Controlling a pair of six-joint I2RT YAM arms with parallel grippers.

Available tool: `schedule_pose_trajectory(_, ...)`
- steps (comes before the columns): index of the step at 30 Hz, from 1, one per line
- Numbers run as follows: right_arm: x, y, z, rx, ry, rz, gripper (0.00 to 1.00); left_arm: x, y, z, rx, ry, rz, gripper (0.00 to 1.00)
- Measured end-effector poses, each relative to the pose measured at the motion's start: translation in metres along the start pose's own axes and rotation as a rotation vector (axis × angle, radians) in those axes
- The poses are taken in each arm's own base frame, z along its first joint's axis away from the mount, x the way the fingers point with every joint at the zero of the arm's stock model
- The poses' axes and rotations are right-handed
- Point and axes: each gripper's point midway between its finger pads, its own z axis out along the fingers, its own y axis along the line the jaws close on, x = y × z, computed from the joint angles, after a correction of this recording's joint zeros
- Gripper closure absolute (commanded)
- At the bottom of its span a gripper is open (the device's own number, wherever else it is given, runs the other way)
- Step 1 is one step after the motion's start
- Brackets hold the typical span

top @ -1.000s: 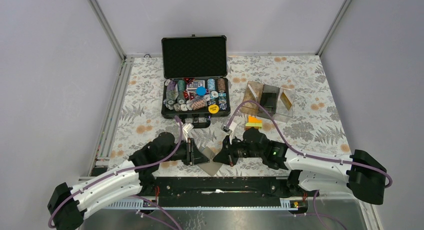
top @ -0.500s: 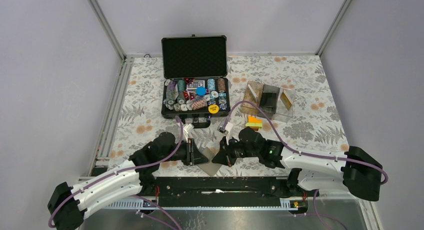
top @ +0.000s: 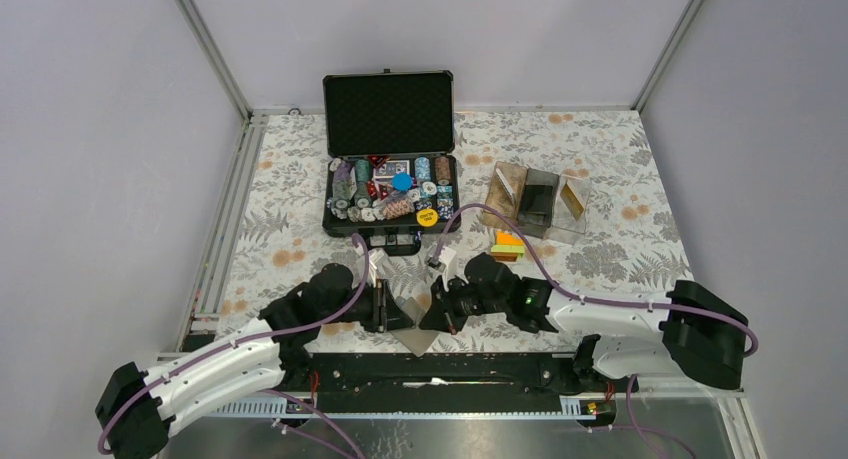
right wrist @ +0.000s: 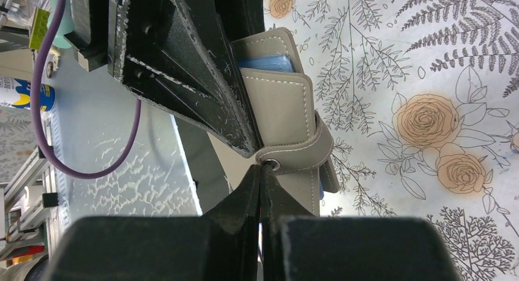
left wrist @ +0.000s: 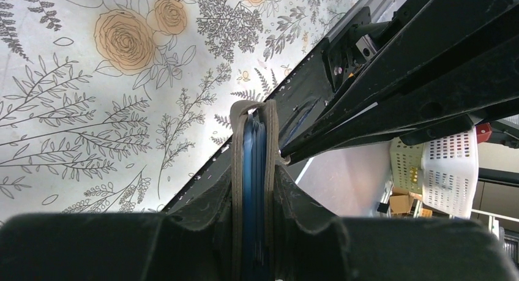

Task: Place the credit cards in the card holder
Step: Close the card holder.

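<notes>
Currently the card holder is held above the near edge of the bench, between the two arms. The left tool is clamped across its folded body, and the left wrist view shows it edge-on, grey covers outside and blue panels between. The right tool has its tips pressed together at the snap end of the strap, and we judge it is pinching that tab.

Handling notes: the holder looks light, soft and leather-like. It flexes, so we expect the covers to bow if it is pulled hard. The stitched strap end is the sensible place to pull, while the body is best held mid-cover, as the left tool has it. The snap may release suddenly.

The credit cards lie in a small orange, yellow and green stack on the bench, beyond the right tool and apart from the holder. They are thin, stiff and probably slick. Lying flat, they will be awkward to lift except by an edge.

Surroundings: the open chip case stands further back, and the acrylic box is just behind the cards, crowding any approach from that side. The right arm's own cable loops near the stack.
</notes>
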Motion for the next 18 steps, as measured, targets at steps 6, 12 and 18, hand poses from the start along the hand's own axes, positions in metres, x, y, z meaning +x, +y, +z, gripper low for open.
schedule_pose_trajectory(6, 0.004, -0.001, 0.006, -0.010, 0.016, 0.011, 1.00, 0.003, 0.004, 0.000, -0.011, 0.009, 0.004, 1.00)
schedule_pose_trajectory(12, 0.011, -0.004, 0.016, -0.023, 0.040, 0.031, 1.00, 0.009, 0.013, 0.000, -0.034, 0.026, -0.009, 1.00)
schedule_pose_trajectory(18, 0.019, -0.006, 0.026, -0.036, 0.063, 0.048, 1.00, 0.016, 0.023, 0.001, -0.061, 0.047, -0.024, 1.00)
